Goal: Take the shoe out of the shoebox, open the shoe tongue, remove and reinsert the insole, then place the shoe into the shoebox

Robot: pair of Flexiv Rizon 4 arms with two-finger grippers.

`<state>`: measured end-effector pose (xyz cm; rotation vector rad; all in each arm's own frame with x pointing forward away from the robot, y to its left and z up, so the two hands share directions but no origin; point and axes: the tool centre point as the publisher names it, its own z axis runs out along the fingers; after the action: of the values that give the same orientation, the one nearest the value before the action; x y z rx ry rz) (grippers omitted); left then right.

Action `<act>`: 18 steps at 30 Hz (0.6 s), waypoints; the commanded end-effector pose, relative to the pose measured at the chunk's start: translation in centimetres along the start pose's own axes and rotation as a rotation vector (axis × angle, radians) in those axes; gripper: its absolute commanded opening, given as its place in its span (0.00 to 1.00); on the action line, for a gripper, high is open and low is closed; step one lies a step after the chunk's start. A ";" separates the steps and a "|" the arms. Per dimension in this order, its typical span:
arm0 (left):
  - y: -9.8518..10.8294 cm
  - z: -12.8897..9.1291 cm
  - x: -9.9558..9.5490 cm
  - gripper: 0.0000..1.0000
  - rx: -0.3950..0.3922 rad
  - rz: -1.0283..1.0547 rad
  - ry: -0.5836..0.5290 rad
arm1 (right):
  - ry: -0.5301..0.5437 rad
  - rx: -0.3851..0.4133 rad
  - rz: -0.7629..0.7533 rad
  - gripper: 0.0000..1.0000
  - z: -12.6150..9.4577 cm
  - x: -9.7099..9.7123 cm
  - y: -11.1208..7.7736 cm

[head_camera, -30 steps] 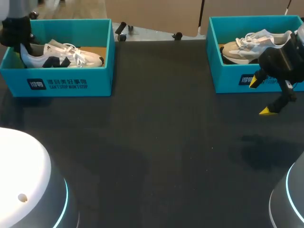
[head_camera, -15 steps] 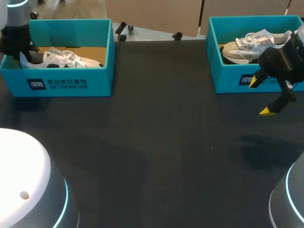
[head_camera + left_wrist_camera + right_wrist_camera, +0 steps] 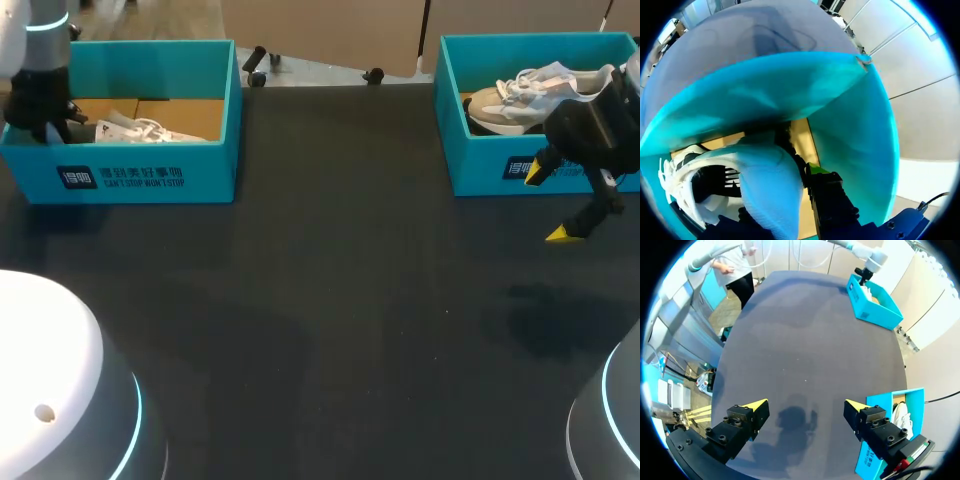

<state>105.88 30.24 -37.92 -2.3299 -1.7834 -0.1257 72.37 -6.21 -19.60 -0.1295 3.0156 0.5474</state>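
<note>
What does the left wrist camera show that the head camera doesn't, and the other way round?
Only the left wrist view looks down into the white shoe's dark opening, from inside the left box. Only the head view shows the right box with a grey shoe in it, the right pincer open above the table near that box, and the dark table itself. Both show the left box, its tan floor and the white shoe lying in it.
</note>
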 end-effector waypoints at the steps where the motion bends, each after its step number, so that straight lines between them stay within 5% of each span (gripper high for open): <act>1: 0.9 0.9 0.1 0.00 0.022 0.004 0.000 | 0.001 0.002 0.000 1.00 0.1 -0.1 0.0; 11: 1.1 1.6 -0.2 0.00 0.049 0.019 0.012 | 0.001 0.002 0.000 1.00 0.1 -0.1 0.0; 13: 1.0 1.6 -0.3 0.22 0.057 0.028 -0.005 | 0.001 0.002 0.000 1.00 0.1 -0.1 0.0; 15: 1.0 1.4 -0.3 0.21 0.057 0.028 -0.006 | 0.001 0.002 0.000 1.00 0.1 -0.1 0.0; 18: 1.0 0.9 -0.2 0.43 0.057 0.034 -0.015 | 0.001 0.002 0.000 1.00 0.1 -0.1 0.0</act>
<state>106.15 30.14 -38.91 -2.3301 -1.7351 -0.0602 72.37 -6.21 -19.60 -0.1295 3.0156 0.5474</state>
